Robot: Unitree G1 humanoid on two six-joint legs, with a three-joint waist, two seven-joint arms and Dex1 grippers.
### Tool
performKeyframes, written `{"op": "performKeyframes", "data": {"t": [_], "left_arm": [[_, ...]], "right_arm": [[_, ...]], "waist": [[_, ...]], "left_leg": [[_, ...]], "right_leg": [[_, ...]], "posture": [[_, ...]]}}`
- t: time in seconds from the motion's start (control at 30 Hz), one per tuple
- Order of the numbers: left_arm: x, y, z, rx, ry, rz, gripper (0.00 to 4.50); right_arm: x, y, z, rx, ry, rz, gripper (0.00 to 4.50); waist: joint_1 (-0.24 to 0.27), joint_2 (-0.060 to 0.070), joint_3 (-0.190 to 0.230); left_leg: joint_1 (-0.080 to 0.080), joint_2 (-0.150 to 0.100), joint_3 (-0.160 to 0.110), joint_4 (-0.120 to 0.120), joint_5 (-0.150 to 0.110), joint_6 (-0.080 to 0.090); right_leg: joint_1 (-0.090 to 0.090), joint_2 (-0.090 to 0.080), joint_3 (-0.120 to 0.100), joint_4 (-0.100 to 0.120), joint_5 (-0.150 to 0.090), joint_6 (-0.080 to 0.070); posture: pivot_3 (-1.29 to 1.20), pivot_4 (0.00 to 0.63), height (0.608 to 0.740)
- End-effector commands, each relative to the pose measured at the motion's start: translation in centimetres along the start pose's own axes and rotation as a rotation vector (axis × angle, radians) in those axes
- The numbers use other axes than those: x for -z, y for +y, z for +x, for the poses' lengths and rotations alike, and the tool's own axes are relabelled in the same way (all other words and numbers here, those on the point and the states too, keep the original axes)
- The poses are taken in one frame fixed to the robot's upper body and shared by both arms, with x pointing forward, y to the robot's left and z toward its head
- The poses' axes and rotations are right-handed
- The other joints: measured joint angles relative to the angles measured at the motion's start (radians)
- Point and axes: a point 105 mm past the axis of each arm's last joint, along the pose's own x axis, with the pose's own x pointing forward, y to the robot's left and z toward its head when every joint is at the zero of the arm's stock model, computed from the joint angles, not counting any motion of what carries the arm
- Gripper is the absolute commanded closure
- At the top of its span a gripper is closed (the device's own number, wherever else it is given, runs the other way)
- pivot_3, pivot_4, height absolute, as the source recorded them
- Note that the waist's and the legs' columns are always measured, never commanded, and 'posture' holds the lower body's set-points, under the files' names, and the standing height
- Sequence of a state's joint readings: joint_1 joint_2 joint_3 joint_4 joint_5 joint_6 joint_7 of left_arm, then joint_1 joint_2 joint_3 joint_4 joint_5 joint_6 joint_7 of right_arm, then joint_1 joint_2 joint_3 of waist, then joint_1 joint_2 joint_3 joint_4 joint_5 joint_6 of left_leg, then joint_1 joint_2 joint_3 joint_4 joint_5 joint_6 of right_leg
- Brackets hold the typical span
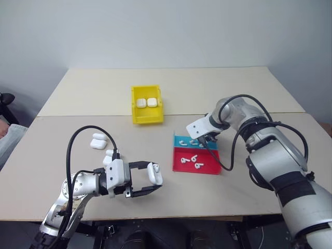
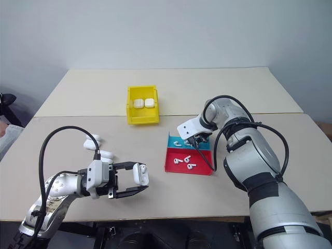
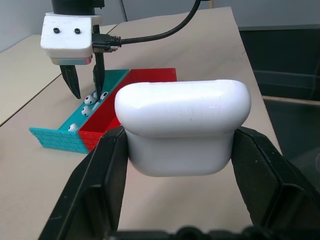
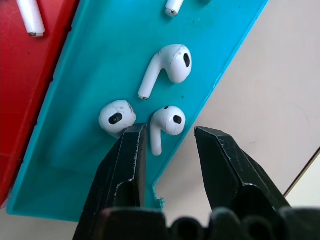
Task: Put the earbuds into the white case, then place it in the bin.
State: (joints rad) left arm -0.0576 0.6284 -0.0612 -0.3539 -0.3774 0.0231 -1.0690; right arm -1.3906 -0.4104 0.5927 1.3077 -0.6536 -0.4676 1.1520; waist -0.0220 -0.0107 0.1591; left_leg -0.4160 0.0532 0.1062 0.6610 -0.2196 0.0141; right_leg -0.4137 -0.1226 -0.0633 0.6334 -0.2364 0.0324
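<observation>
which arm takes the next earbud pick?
Right, probably. Its tool hangs open over the cyan tray section, fingers straddling an earbud. The left tool is shut on the white case, away from the tray.

There are six white cases: two point(image 1: 140, 103) point(image 1: 151, 102) in the one yellow bin point(image 1: 147, 120), three point(image 1: 98, 137) point(image 1: 97, 145) point(image 1: 110, 153) loose on the bench point(image 1: 233, 93), and one white case point(image 1: 154, 174) held clear of it; a further one may lie hidden behind the loose three. One flat tray point(image 1: 197, 171) has two compartments, one red and one cyan. Of the earbuds, three point(image 1: 182, 160) point(image 1: 193, 158) point(image 1: 198, 165) lie in the red part and at least four point(image 4: 170, 62) point(image 4: 116, 117) point(image 4: 165, 122) point(image 4: 172, 6) in the cyan, where the full count cannot be told.
</observation>
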Motion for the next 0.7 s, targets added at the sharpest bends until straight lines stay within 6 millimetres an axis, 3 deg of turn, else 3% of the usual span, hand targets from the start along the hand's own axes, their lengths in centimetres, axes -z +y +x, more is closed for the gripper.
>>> {"op": "performKeyframes", "data": {"t": [0.03,0.7], "left_arm": [[-1.06,0.03,-0.17,-0.008,-0.021,0.053,1.71],[-1.08,-0.05,-0.16,-0.016,-0.019,0.052,1.71]], "right_arm": [[0.06,-0.21,-0.13,0.010,0.005,0.009,2.59],[0.04,-0.13,0.24,0.023,0.005,-0.006,2.59]], "waist": [[0.000,0.000,0.000],[-0.001,0.000,0.000]], "left_leg": [[0.000,0.000,0.000,0.000,0.000,0.000],[0.000,0.000,0.000,0.000,0.000,0.000]], "right_leg": [[0.000,0.000,0.000,0.000,0.000,0.000],[0.000,0.000,0.000,0.000,0.000,0.000]], "posture": [[0.00,0.150,0.740],[0.00,0.150,0.740]]}}
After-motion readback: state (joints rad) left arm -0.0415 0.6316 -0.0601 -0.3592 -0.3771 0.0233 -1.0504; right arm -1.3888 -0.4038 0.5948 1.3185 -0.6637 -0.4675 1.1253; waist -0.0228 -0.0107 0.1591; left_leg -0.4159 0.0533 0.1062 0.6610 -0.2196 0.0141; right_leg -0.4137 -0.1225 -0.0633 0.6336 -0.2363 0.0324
